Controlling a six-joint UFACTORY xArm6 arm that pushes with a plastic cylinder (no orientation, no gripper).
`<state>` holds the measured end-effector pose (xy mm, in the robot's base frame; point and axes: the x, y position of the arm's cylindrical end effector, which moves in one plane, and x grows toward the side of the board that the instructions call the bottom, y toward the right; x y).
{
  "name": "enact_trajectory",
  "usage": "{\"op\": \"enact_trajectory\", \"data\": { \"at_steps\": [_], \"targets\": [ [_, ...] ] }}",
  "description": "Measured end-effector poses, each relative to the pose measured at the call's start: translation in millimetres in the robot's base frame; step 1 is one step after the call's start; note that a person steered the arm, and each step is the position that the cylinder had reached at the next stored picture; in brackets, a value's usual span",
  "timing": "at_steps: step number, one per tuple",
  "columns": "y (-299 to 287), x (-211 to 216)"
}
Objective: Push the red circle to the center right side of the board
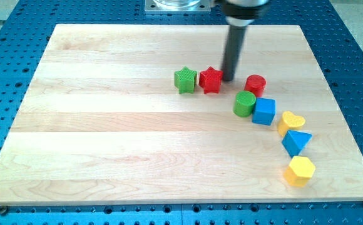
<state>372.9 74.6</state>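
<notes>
Red circle (255, 84) sits right of board centre, just above the green cylinder (245, 103) and blue cube (264, 111); my tip (229, 79), a bare rod holding nothing, stands between it and the red star (211, 79), so push rightward, steadily.

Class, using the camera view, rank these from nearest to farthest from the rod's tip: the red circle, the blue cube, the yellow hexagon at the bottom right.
From my tip:
1. Red circle, just to the view's right of it.
2. Blue cube, lower right, beside the green cylinder.
3. Yellow hexagon, far toward the view's bottom right.
</notes>
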Motion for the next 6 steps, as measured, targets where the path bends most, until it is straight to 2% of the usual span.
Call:
{"op": "enact_trajectory", "data": {
  "at_steps": [1,2,3,4,5,6],
  "targets": [
    [-19,49],
    [17,54],
    [43,44],
    [36,45],
    [89,31],
    [58,29]
  ]
}}
